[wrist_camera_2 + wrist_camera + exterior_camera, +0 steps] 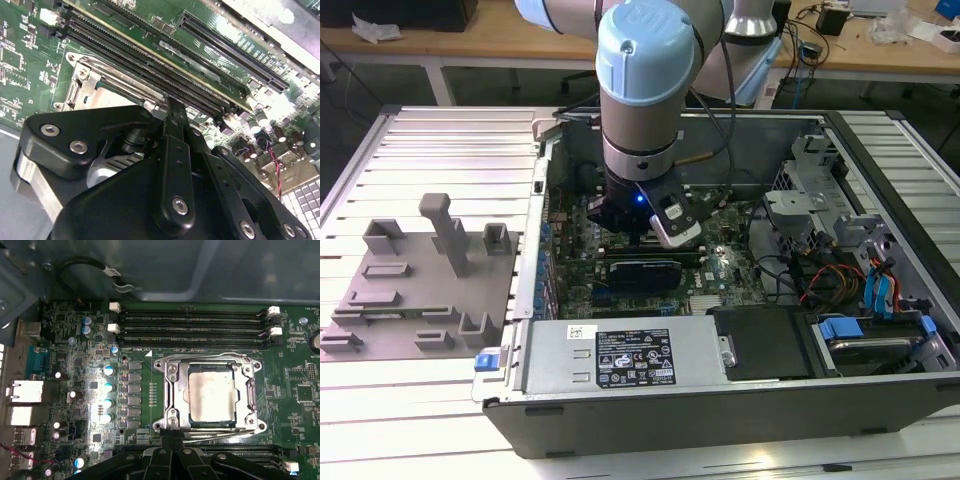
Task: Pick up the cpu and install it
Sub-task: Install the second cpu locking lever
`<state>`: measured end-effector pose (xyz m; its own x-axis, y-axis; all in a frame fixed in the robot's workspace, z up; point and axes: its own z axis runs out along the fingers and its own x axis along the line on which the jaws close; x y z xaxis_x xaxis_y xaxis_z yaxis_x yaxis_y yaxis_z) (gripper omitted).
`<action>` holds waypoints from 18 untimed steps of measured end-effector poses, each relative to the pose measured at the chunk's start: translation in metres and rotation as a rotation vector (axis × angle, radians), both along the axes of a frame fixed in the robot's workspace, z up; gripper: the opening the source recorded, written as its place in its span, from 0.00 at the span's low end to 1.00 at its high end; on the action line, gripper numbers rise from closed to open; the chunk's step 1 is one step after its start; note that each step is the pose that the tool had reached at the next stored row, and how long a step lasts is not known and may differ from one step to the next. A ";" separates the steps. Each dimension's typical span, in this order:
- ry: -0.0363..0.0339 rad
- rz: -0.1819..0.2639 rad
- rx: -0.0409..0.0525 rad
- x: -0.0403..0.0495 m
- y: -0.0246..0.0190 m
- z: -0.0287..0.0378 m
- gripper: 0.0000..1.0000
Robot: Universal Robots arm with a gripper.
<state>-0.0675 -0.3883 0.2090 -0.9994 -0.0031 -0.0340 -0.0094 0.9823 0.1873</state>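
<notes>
One camera stands off me, high and looking down at a slant on the open computer case (720,300) and my arm (645,100) reaching into it. My first wrist camera looks nearly straight down, close on the motherboard (65,340), with the socket frame (210,392) mid-picture and my gripper (172,460) at the edge. My second wrist camera sits nearer still, peering slantwise past my gripper (172,112) at that same socket frame (87,82) and the memory slots (150,65) beside it, which both wrist views share.
</notes>
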 end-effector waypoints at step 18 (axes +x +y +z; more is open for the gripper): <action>-0.0002 -0.003 0.0397 -0.0096 -0.0011 -0.0116 0.11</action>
<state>-0.0770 -0.3894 0.1974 -0.9994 0.0016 -0.0342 -0.0062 0.9741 0.2262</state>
